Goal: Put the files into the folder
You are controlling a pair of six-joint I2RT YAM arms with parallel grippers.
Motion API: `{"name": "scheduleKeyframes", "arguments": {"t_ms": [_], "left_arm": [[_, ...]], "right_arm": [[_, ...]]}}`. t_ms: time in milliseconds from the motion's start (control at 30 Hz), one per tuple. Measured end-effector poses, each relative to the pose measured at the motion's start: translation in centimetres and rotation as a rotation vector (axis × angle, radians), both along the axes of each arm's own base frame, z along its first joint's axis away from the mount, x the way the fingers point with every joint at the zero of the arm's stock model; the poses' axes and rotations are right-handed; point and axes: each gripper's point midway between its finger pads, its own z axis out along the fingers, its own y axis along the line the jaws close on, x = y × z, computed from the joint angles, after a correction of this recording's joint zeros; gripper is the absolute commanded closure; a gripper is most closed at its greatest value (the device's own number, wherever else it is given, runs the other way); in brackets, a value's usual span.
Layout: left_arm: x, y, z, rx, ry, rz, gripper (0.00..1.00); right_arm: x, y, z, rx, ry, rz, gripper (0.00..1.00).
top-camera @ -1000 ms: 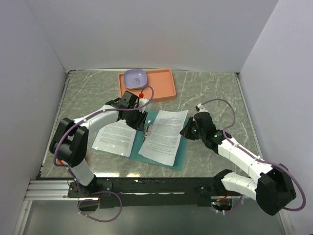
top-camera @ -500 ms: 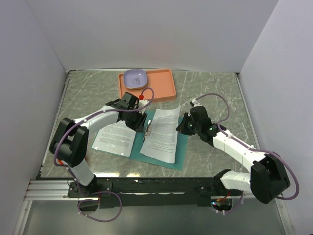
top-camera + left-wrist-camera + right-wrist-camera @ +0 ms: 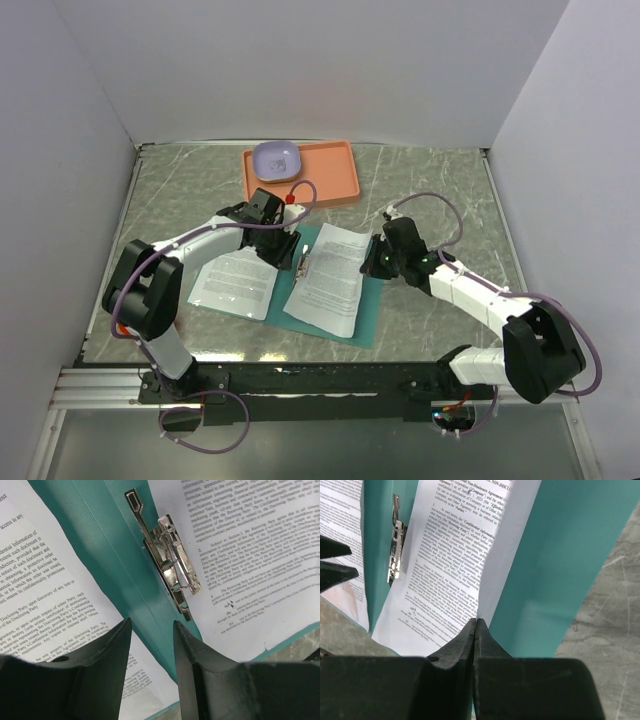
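White walls (image 3: pixel 300 70) close in a grey-green marbled table (image 3: pixel 440 190). At its far middle lies an orange-pink tray (image 3: pixel 335 182) with a lavender bowl (image 3: pixel 276 160) in its left end.

Nearer, at the table's centre, the teal folder (image 3: pixel 371 305) lies open and flat. The files rest on it as two printed pages. The left sheet (image 3: pixel 235 280) covers the left flap and overhangs its left edge. The right sheet (image 3: pixel 330 280) lies on the right flap, slightly tilted, with a strip of bare teal to its right. Along the spine between them sits the metal fastener clip (image 3: pixel 172 572).

The left gripper (image 3: pixel 292 252) hangs over the spine at the folder's far half. Its fingers are spread apart and hold nothing; the wrist view shows the teal spine and the near end of the clip in the gap.

The right gripper (image 3: pixel 476 626) is at the right edge of the right sheet, with its fingers pressed together. That edge looks curled up off the teal card and seems to be nipped between the tips, though the paper inside the pinch cannot be seen clearly.
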Motion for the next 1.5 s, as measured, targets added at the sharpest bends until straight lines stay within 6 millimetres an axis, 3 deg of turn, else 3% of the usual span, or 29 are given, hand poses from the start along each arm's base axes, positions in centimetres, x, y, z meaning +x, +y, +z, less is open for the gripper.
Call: {"name": "scheduleKeyframes", "arguments": {"t_ms": [300, 700, 1500], "left_arm": [[0.9, 0.4, -2.1, 0.053, -0.005, -0.002, 0.56], [1.7, 0.7, -3.1, 0.083, -0.026, 0.012, 0.56], [1.2, 0.9, -3.8, 0.085, -0.013, 0.011, 0.57]], "right_arm": [[-0.8, -0.4, 0.3, -0.027, -0.002, 0.044, 1.0], [-2.3, -0.3, -0.3, -0.057, 0.035, 0.152, 1.0], [0.1, -0.5, 0.3, -0.033, 0.002, -0.001, 1.0]]}}
